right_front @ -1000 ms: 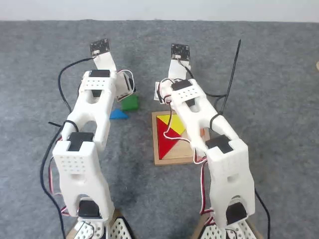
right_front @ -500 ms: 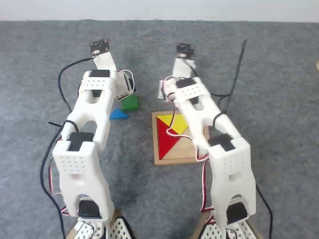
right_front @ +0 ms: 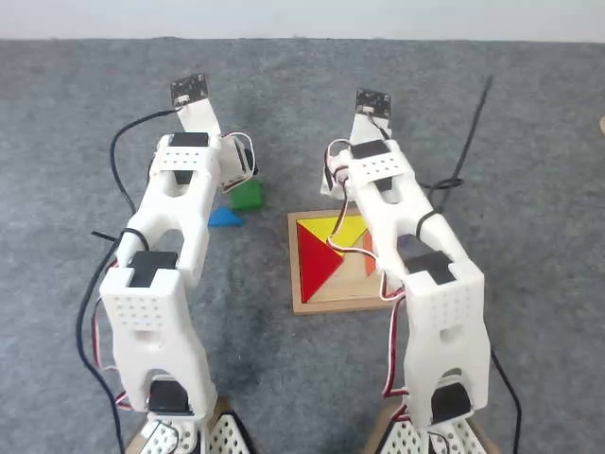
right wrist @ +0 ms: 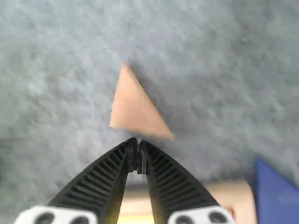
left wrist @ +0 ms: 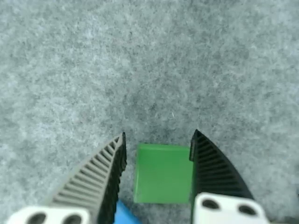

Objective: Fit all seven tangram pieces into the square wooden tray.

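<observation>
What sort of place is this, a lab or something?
Likely a small robotics lab or hobby bench: a left arm and right arm fixed side by side, a grey mat as work surface, and a wooden tray holding coloured tangram pieces.

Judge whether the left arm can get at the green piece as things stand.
Probably yes: the left gripper is open with the green piece lying between its fingers, nothing covering it.

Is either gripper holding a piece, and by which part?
Nothing is held. The left gripper stands open astride the green square; the right gripper is shut empty, the tan triangle lying just beyond its tips.
</observation>
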